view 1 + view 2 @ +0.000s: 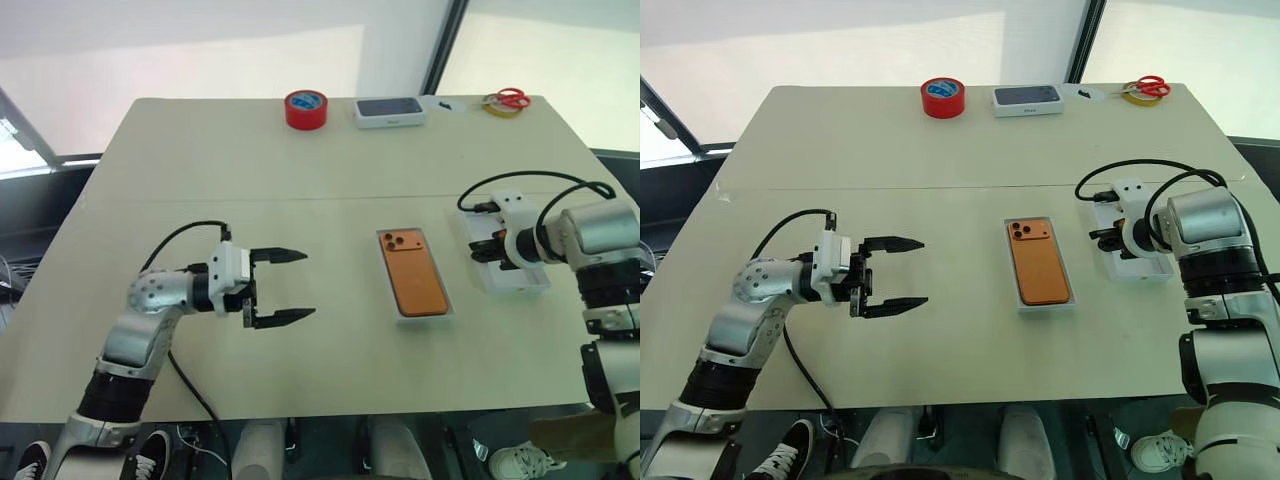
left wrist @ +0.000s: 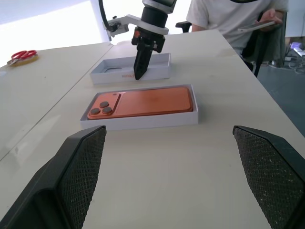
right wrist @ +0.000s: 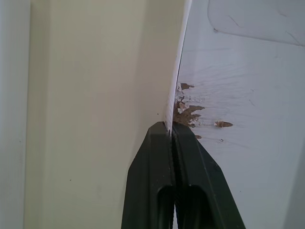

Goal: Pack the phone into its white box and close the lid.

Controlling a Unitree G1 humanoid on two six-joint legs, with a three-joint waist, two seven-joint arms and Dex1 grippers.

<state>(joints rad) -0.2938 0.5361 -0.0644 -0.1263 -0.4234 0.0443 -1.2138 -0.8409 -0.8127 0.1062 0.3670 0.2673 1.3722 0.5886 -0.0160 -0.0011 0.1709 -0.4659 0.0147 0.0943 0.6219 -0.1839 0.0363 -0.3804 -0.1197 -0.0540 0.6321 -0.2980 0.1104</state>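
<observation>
Fingers (image 3: 172,143) of your right gripper (image 2: 139,71) pinch the lid's (image 2: 159,67) thin wall, apparently its left rim. Your left gripper (image 1: 285,287) hangs spread wide, holding nothing. Beside the lid, the phone (image 1: 413,272) lies in the white box (image 1: 425,316) on the beige surface (image 1: 250,160). Beyond it, bright window glass.

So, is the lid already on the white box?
No, the white box is uncovered with the phone showing inside; the lid lies beside it.
</observation>
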